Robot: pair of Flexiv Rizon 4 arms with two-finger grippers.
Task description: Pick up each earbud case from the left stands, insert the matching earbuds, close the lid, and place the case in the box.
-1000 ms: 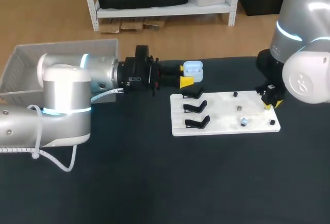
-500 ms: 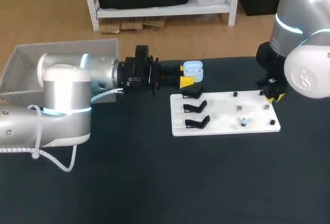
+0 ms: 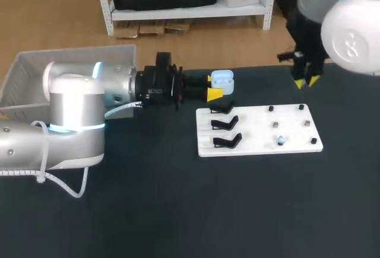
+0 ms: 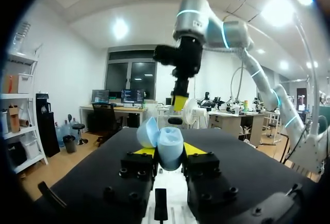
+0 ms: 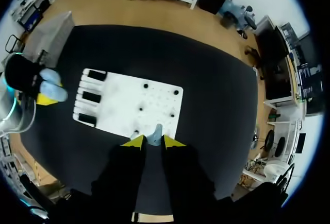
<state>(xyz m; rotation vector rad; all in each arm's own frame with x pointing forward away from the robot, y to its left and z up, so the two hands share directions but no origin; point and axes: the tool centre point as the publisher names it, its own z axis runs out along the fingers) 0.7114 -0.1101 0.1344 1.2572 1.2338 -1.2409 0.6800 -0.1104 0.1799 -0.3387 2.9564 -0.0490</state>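
left gripper [image 3: 215, 87] clamped on the open case [image 3: 222, 81], right gripper [image 3: 306, 82] clamped on an earbud [image 5: 156, 132].
the case is at the upper middle of the frame, just above the board [image 3: 255, 142] with three black stands [image 3: 225, 124]; the right gripper hangs at the upper right; the box [image 3: 35, 74] is at the left edge.

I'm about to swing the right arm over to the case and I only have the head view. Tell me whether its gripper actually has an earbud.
Observer: It does. The right wrist view shows a pale blue earbud pinched between the yellow tips of the right gripper.
Operator: Good. Confirm the case is ready for it.
Observer: In the left wrist view the earbud case sits clamped between both fingers of the left gripper, with its lid swung open to one side.
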